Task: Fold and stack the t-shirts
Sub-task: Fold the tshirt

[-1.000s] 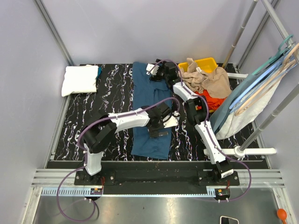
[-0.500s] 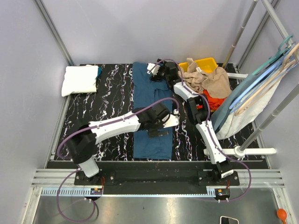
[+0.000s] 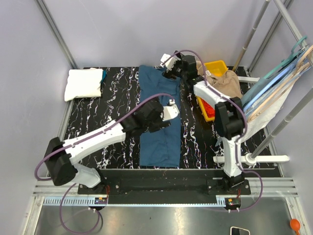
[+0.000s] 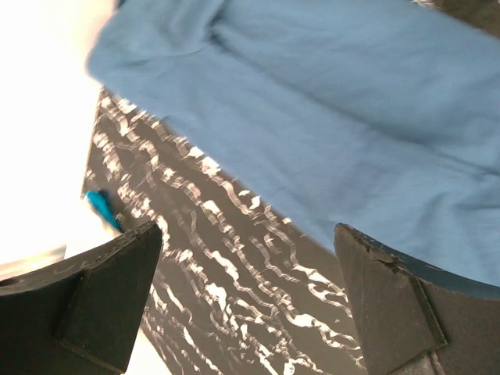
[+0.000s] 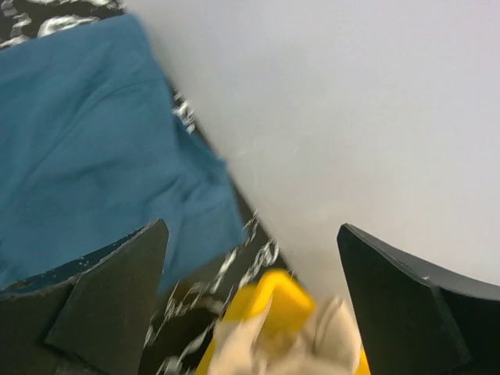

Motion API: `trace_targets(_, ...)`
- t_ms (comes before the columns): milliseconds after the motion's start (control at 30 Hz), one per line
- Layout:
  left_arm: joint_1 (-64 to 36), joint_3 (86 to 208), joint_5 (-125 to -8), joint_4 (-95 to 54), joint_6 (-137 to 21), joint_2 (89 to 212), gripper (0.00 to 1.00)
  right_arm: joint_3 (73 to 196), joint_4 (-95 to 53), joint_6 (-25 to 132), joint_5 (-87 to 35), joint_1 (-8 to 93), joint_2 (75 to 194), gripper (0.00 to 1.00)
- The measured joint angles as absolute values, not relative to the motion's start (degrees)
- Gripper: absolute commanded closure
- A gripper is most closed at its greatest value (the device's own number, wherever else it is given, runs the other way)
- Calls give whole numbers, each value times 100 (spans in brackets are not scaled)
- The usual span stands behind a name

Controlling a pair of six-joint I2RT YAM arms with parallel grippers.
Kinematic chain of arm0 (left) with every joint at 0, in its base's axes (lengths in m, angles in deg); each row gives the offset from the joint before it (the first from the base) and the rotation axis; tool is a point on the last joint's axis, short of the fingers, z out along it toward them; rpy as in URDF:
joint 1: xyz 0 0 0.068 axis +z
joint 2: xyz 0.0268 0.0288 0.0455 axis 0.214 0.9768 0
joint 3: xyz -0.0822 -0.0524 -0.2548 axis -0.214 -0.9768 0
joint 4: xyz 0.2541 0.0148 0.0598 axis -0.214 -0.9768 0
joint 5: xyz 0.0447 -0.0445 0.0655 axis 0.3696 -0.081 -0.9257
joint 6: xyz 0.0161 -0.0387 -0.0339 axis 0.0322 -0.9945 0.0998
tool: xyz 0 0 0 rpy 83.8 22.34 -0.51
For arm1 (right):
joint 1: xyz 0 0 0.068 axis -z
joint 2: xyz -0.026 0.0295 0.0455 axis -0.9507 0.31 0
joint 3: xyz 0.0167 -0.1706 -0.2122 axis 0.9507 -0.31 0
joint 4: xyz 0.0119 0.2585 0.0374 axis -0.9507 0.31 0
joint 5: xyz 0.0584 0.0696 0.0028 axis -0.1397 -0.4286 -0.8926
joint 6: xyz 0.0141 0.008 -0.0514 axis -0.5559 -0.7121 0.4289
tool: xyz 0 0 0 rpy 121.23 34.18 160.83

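Teal-blue t-shirt [image 3: 157,127]: narrow lengthwise-folded strip, flat on table [image 3: 112,103], presumably awaiting its cross-fold.
Left gripper [image 4: 248,301]: released, empty, above its middle.
Right gripper [image 5: 250,301]: released, empty, over its far end.
White t-shirt [image 3: 84,83]: folded, well left of it, likely the stack base.

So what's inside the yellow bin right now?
The yellow bin holds a heaped tan tee with a red-orange tee beneath. Anything deeper is covered by them and the right arm.

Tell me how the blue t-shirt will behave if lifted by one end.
Probably floppy: the blue t-shirt lies flat with soft creases, so a lifted end would likely drape. It looks thin, so likely light.
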State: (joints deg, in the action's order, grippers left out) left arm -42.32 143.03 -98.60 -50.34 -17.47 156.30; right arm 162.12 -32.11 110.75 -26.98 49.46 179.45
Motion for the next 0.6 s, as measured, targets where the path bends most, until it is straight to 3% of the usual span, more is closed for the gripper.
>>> trace_targets(233, -2721, 13995, -9814, -4822, -1801, 14800, 1, 14048, -2151, 10751, -2042, 4564, 15997, 0)
trace_targets(433, -1403, 13612, -9598, -4398, -1755, 14618, 1, 12511, -800, 10310, -1754, 3567, 14646, 0)
trace_targets(600, -645, 13245, -8922, -4389, -1681, 14603, 1, 11995, -64, 10124, -1850, 3392, 13575, 6)
